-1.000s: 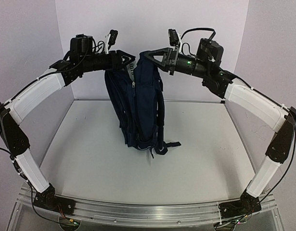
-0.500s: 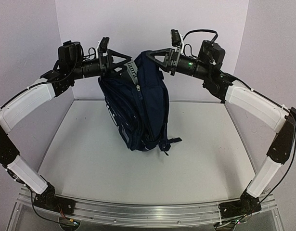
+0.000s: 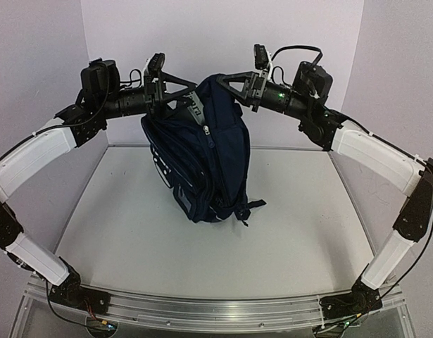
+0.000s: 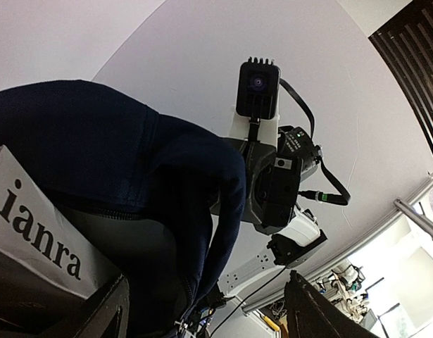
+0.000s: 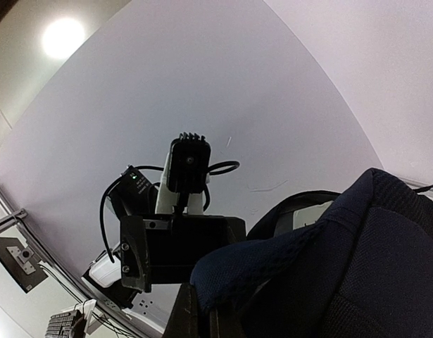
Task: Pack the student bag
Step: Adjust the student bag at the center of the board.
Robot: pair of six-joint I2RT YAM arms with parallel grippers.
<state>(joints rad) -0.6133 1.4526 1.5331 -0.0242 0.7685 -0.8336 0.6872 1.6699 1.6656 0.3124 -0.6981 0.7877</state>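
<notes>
The student bag (image 3: 209,162), dark navy, stands upright mid-table with its bottom on the surface and its top held up between the two arms. My right gripper (image 3: 220,79) is shut on the navy fabric at the bag's top rim; in the right wrist view the bag (image 5: 371,253) is pinched in the right gripper (image 5: 202,310). My left gripper (image 3: 193,92) is at the bag's left top edge with its jaws wide apart. In the left wrist view, the bag (image 4: 96,141) hangs loosely between the fingers of the left gripper (image 4: 208,278). A white sheet printed "ianra" (image 4: 40,232) stands in the bag's mouth.
The grey table (image 3: 117,225) has purple walls close behind and at both sides. An aluminium rail (image 3: 202,306) carrying the arm bases runs along the near edge. Both arms arch high over the table and meet above the bag.
The left gripper has opened and shifted left. The bag's left side has bulged out towards it, so the bag looks wider. The right gripper has kept its hold.
</notes>
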